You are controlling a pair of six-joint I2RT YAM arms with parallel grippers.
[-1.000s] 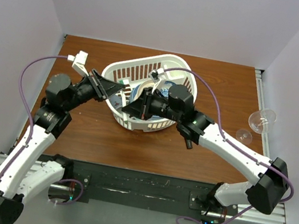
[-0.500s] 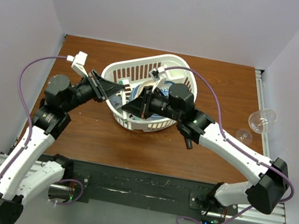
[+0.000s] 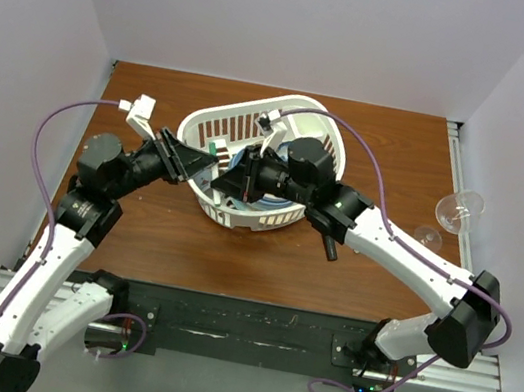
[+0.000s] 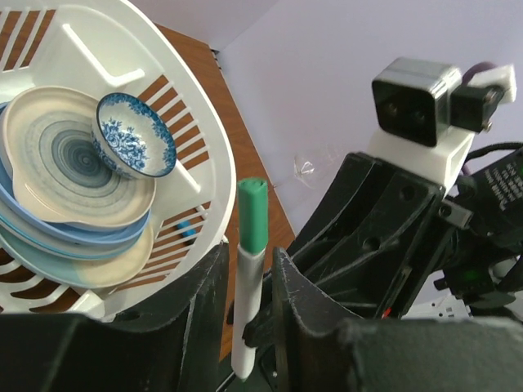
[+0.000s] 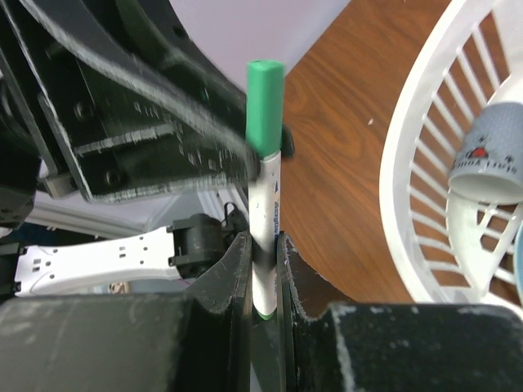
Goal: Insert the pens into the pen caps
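Note:
One white pen [image 5: 263, 204] stands upright with a green cap [image 5: 265, 106] on its top end. My right gripper [image 5: 263, 245] is shut on the white barrel near its lower end. The same pen [image 4: 248, 286] and cap [image 4: 252, 216] show in the left wrist view, between the fingers of my left gripper [image 4: 248, 269]. Those fingers flank the barrel just below the cap, with a narrow gap on each side. From above, the left gripper [image 3: 203, 159] and the right gripper [image 3: 222, 181] meet at the pen [image 3: 212, 150], over the left half of the basket. No other pens or caps are in view.
The white ribbed basket [image 3: 298, 106] at the table's middle holds stacked plates [image 4: 65, 163], a blue-patterned bowl [image 4: 131, 135] and a grey cup [image 5: 486, 155]. A small blue thing [image 4: 188, 231] shows through its ribs. Two clear glasses [image 3: 458, 208] lie at the right edge.
My right gripper has moved a little left and back with the pen, closer to my left gripper. The left arm has shifted slightly.

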